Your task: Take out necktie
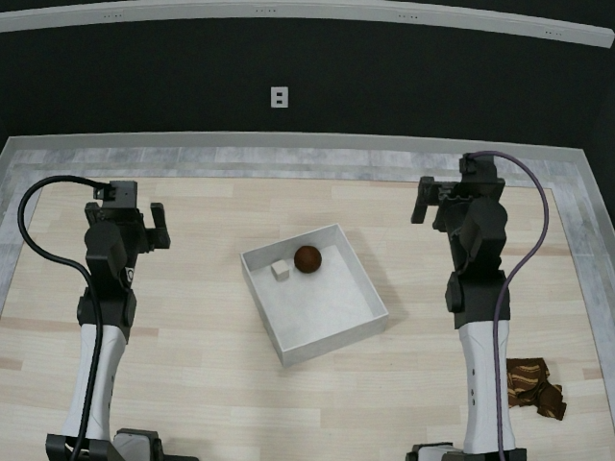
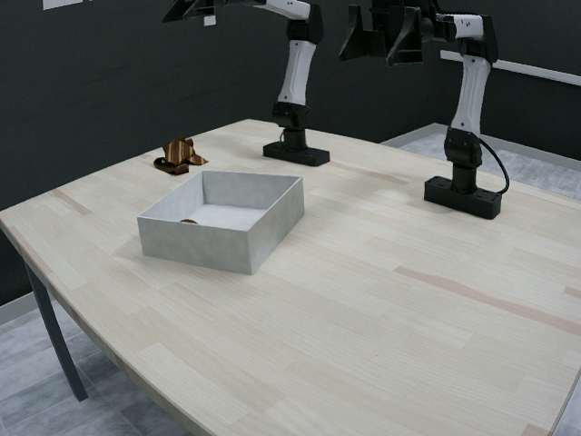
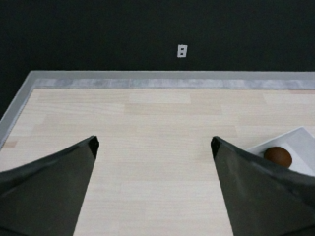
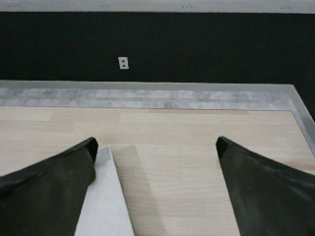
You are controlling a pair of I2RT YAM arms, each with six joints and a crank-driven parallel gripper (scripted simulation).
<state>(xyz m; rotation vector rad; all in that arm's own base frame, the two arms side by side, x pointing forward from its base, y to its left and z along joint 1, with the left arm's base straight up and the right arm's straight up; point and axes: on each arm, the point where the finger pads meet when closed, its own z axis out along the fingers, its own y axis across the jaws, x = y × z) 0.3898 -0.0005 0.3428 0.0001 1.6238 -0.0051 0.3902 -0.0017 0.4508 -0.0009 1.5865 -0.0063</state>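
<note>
The brown striped necktie [image 1: 526, 379] [image 2: 178, 152] lies bunched on the table [image 1: 198, 298] [image 2: 351, 328], outside the basket and partly behind the right arm in the top view. The grey basket [image 1: 332, 342] [image 2: 197, 243] [image 3: 301, 140] [image 4: 103, 206] stands flat and upright. It holds a brown ball [image 1: 307, 258] [image 2: 189, 221] [image 3: 278, 156] and a small white cube [image 1: 281, 270]. My left gripper [image 1: 124, 218] [image 2: 374, 60] [image 3: 155, 139] is open and empty, high up and left of the basket in the top view. My right gripper [image 1: 459, 198] [image 4: 157, 140] is open and empty, high up on the basket's other side.
The necktie lies beside the right arm's base [image 2: 296, 153], well away from the basket. The left arm's base [image 2: 462, 195] stands on the same table edge. A dark wall [image 1: 198, 74] with an outlet [image 1: 279, 97] rises beyond the far edge.
</note>
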